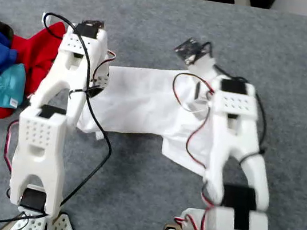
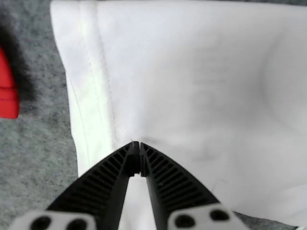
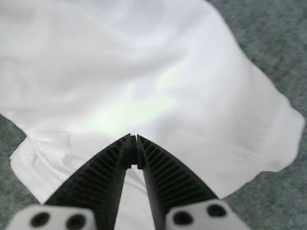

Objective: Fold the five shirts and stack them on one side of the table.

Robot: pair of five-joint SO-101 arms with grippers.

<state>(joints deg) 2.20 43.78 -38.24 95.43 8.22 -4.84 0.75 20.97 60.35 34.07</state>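
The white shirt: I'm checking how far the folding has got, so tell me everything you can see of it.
The white shirt is plain, thin cloth, lying mostly flat and lightly creased mid-table on the grey cover, between the two arms, one part trailing toward the right arm's base. A stitched hem runs along one edge. The left gripper and right gripper are each shut with tips on the cloth, apparently pinching it. It lies apart from the coloured shirts.

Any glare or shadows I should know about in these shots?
Right wrist view: bright glare patch on the white shirt just ahead of the right gripper. Left wrist view: dark shadow on the table beside the red shirt. High view: light looks even.
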